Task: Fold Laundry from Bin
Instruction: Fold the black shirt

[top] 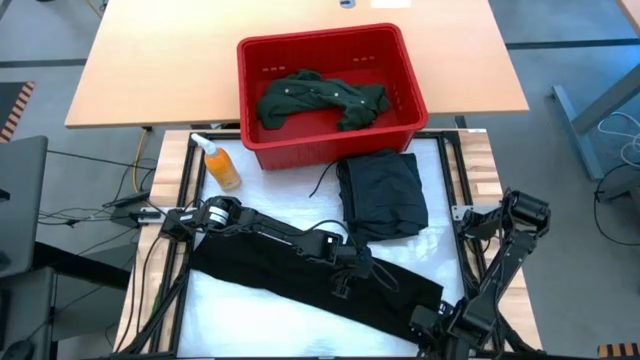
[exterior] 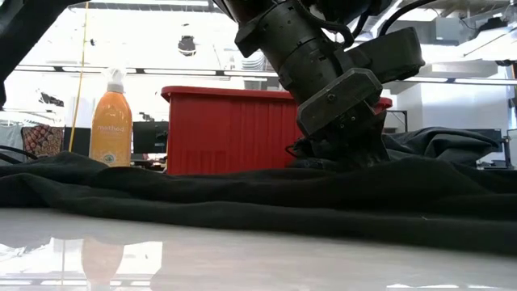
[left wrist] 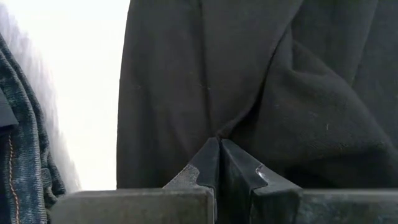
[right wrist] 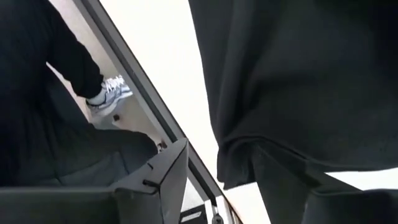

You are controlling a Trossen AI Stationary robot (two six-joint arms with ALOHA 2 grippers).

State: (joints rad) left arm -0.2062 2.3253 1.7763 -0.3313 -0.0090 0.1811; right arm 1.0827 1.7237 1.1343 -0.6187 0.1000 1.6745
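Observation:
A long black garment [top: 300, 275] lies spread across the white table top [top: 280, 195], from the left toward the near right corner. My left gripper [top: 350, 268] is down on its middle, shut. My right gripper [top: 432, 325] stands open over the garment's near right end; that end's edge [right wrist: 249, 158] shows between its fingers. Folded dark jeans [top: 385, 195] lie on the table behind the garment. A dark green shirt [top: 320, 98] lies crumpled in the red bin [top: 330, 145] at the far side. My left gripper has a small pinch of the black garment's middle [left wrist: 219, 134] between its shut fingertips; creases run out from that spot. The fingers slant down onto it from the table's left. The garment lies flat on the table around them. My right gripper: I cannot tell whether its fingers touch the garment's edge.
An orange bottle [top: 222, 165] stands at the far left of the table top, beside the bin. The table's metal edge rail [right wrist: 143, 81] runs close to my right gripper, and a person's leg and shoe [right wrist: 109, 90] show beyond it. A wooden table [top: 150, 60] stands behind the bin.

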